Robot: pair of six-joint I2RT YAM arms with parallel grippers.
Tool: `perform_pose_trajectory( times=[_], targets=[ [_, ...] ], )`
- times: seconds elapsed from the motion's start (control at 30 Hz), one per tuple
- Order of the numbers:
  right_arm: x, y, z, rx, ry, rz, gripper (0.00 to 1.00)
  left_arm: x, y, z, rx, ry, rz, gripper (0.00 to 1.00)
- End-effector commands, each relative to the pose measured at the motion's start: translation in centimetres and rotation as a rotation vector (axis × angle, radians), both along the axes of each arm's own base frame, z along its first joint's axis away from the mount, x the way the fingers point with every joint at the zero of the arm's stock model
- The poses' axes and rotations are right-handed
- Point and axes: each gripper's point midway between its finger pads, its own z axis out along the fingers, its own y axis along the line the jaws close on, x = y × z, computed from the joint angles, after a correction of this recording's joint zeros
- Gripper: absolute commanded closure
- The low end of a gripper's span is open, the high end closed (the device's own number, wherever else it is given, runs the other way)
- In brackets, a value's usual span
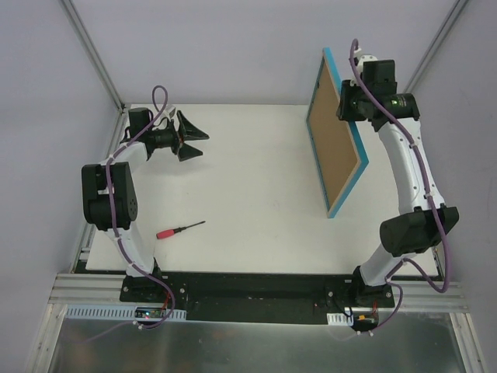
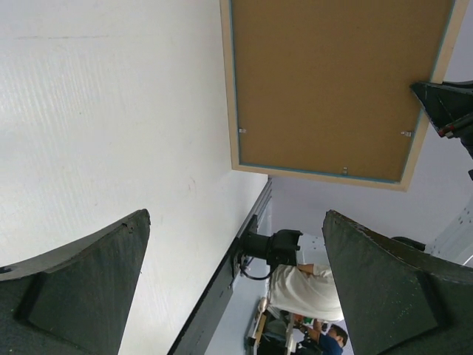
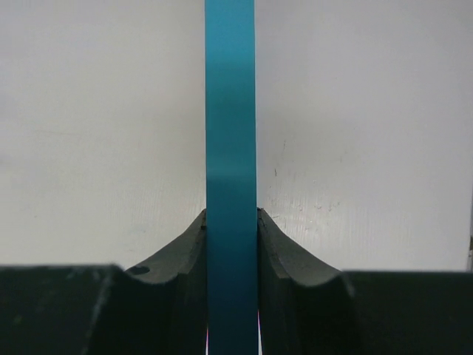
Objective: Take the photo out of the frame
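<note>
**A:** Where is your frame (image 1: 351,189) right now?

**B:** You have it on edge at the far right of the table (image 1: 256,179). The right gripper (image 1: 345,105) grips its upper edge. Its back faces the left arm, so you see the brown backing board (image 1: 334,132) ringed by pale wood and a thin turquoise line. Whether the lower edge touches the table, you cannot tell.

**A:** How firm is that grip?

**B:** In the right wrist view both fingers (image 3: 185,244) press flat against the turquoise edge of the frame (image 3: 230,111), one on each side, with no gap showing.

**A:** And your left gripper (image 1: 203,144)?

**B:** It is spread wide and holds nothing. It sits at the far left of the table, well apart from the frame and pointed across at it. Its camera looks between the two dark fingers (image 2: 81,288) at the backing board (image 2: 332,81), where small metal tabs (image 2: 242,131) sit along the inner edge of the frame (image 2: 318,176).

**A:** The photo?

**B:** It is hidden, since only the back of the frame shows.

**A:** Anything else on the table?

**B:** A red-handled screwdriver (image 1: 180,229) lies near the left arm, touching nothing.
</note>
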Motion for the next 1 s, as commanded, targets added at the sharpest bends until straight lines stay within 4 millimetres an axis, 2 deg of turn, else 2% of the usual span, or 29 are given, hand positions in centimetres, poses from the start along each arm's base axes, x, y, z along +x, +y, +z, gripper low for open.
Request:
perform_pose_trajectory(
  times=[0.0, 0.13, 0.23, 0.3, 0.33, 0.47, 0.77, 0.97],
  targets=[
    [-1.6, 0.0, -0.2, 0.224, 0.069, -0.004, 1.0, 0.7, -0.4, -0.6, 0.035, -0.021, -0.012, 0.01],
    [-1.6, -1.9, -1.4, 0.29, 0.093, -0.037, 0.99, 1.1, -1.6, -1.8, 0.053, -0.004, -0.034, 0.01],
    [-1.8, -2.5, -1.9, 0.313, 0.087, -0.04, 0.99, 1.1, -3.1, -2.5, 0.07, -0.008, -0.067, 0.01],
    [-1.9, -2.6, -2.2, 0.319, 0.081, -0.04, 0.99, 1.6, -3.2, -2.8, 0.082, -0.02, -0.071, 0.01],
    [-2.0, -2.6, -2.4, 0.32, 0.082, -0.037, 0.99, 1.2, -4.9, -3.2, 0.087, -0.019, -0.108, 0.01],
    [-2.1, -3.5, -2.7, 0.334, 0.076, -0.051, 0.99, 1.8, -6.4, -4.1, 0.097, -0.004, -0.128, 0.01],
    [-2.5, -3.5, -3.6, 0.423, 0.089, -0.027, 0.99, 1.8, -10.8, -5.8, 0.099, 0.015, -0.223, 0.01],
    [-2.9, -2.9, -5.2, 0.494, 0.101, 0.021, 0.99, 1.7, -12.6, -8.9, 0.107, 0.07, -0.26, 0.01]
  ],
)
